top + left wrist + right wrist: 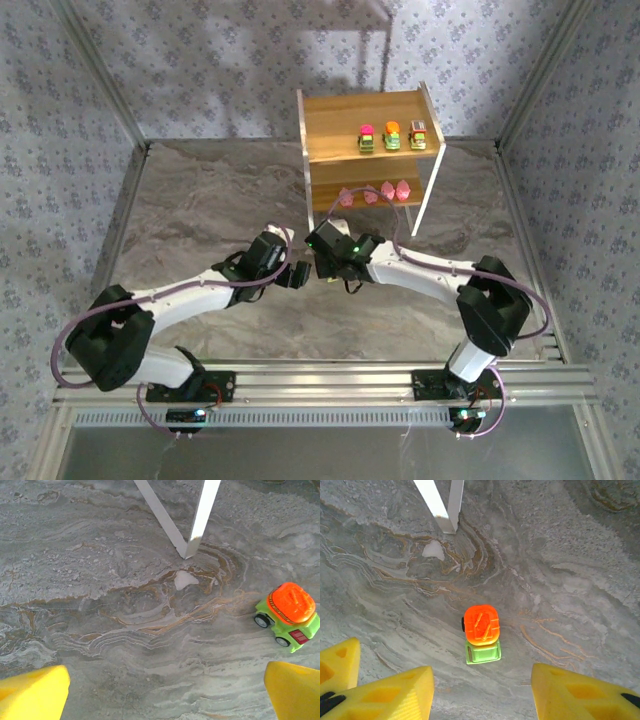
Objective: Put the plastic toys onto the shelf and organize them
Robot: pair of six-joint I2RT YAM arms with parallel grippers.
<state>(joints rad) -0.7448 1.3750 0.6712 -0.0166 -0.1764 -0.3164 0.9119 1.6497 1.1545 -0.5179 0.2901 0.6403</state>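
The small orange-topped, lime-green plastic toy car [481, 632] stood on the grey marbled table [580, 580] at the centre of the right wrist view, just ahead of my right gripper [481, 677], whose yellow jaws were spread, touching nothing. The left gripper [166, 680] hung alongside, jaws also wide. I feared the two wrists, close together at the middle of the top view, could clash. One finger landing first might also roll the wheeled car off toward the two-tier light-brown wooden shelf [330, 125].

Three toy cars [392, 137] atop shelf [330, 125], seemingly four pink blobs [375, 193] below, orange-topped car [482, 634] on table [200, 200].
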